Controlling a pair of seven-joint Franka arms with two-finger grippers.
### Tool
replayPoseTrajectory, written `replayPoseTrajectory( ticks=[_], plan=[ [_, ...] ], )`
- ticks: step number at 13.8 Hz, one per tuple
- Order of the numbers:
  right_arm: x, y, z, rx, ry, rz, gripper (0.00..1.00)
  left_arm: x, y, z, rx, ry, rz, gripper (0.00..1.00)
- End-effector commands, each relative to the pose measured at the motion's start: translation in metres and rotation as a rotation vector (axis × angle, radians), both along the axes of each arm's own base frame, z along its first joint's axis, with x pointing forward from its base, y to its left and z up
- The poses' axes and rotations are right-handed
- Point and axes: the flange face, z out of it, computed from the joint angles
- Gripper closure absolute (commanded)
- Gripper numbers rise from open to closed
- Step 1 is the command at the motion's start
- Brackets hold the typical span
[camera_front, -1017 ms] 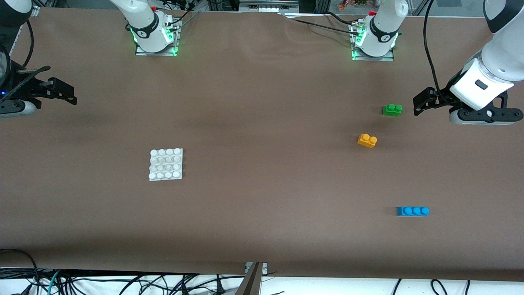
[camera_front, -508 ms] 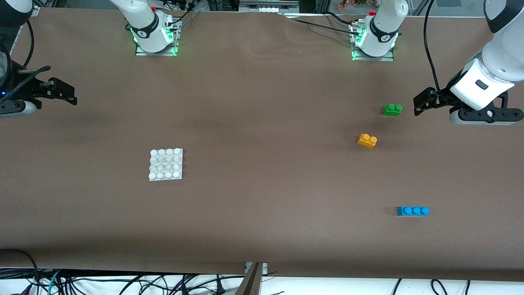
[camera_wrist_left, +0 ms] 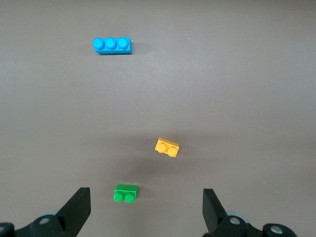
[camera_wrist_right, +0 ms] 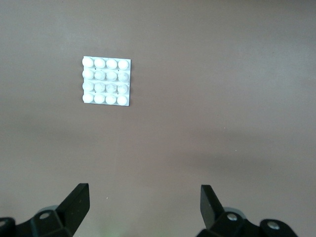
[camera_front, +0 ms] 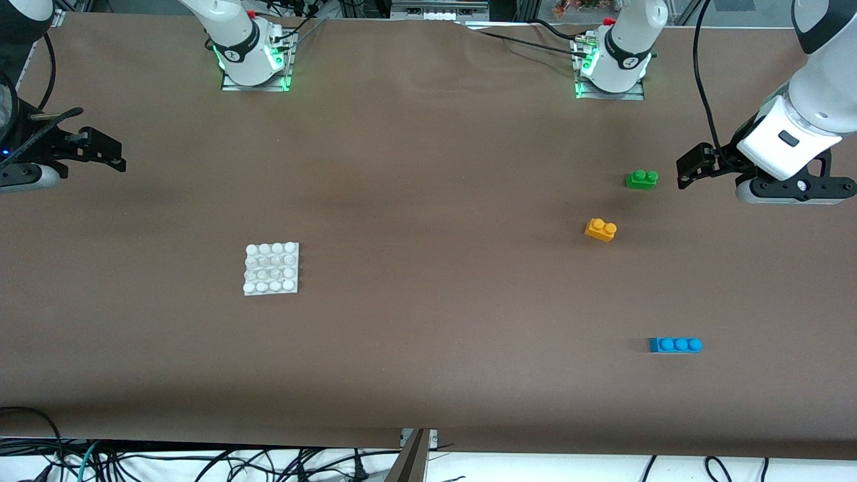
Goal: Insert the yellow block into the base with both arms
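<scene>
Brown table (camera_front: 428, 201), yellow block (camera_front: 600, 229) apparently unobstructed, base (camera_front: 271, 269) well apart

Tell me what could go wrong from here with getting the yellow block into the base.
1. The green brick lies beside the yellow block and closer to the open left gripper, so it might get grabbed or knocked instead.
2. The base lies loose on the table toward the right arm's end; pressing the block in may slide it unless the open right gripper, now off at the table's edge, steadies it.
</scene>
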Motion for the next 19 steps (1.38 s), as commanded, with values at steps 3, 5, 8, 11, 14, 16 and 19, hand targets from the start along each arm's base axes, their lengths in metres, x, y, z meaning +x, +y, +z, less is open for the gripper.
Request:
replayPoseTrajectory(
  ticks=[3, 5, 8, 11, 14, 16, 19],
  plan=[
    [0.003, -0.001, 0.005, -0.006, -0.009, -0.007, 0.01, 0.003, 0.002, 0.005, 0.000, 0.002, 0.006, 0.00],
    [0.005, 0.000, 0.002, -0.011, -0.003, -0.002, 0.01, 0.003, 0.002, 0.005, 0.000, 0.002, 0.006, 0.00],
    [0.013, 0.008, -0.016, -0.002, 0.015, 0.005, 0.01, 0.003, 0.002, 0.005, 0.000, 0.002, 0.007, 0.00],
    [0.041, 0.020, -0.067, 0.013, 0.030, 0.020, 0.01, 0.003, 0.002, 0.005, 0.000, 0.002, 0.007, 0.00],
    [0.063, 0.024, -0.115, 0.066, 0.035, 0.003, 0.01, 0.003, 0.002, 0.005, -0.001, 0.002, 0.004, 0.00],
    [0.070, 0.023, -0.143, 0.065, 0.033, -0.017, 0.01, 0.003, 0.002, 0.005, 0.000, 0.002, 0.006, 0.00],
    [0.070, 0.032, -0.178, 0.063, 0.001, -0.034, 0.01, 0.003, 0.002, 0.005, 0.000, 0.002, 0.004, 0.00]
  ],
)
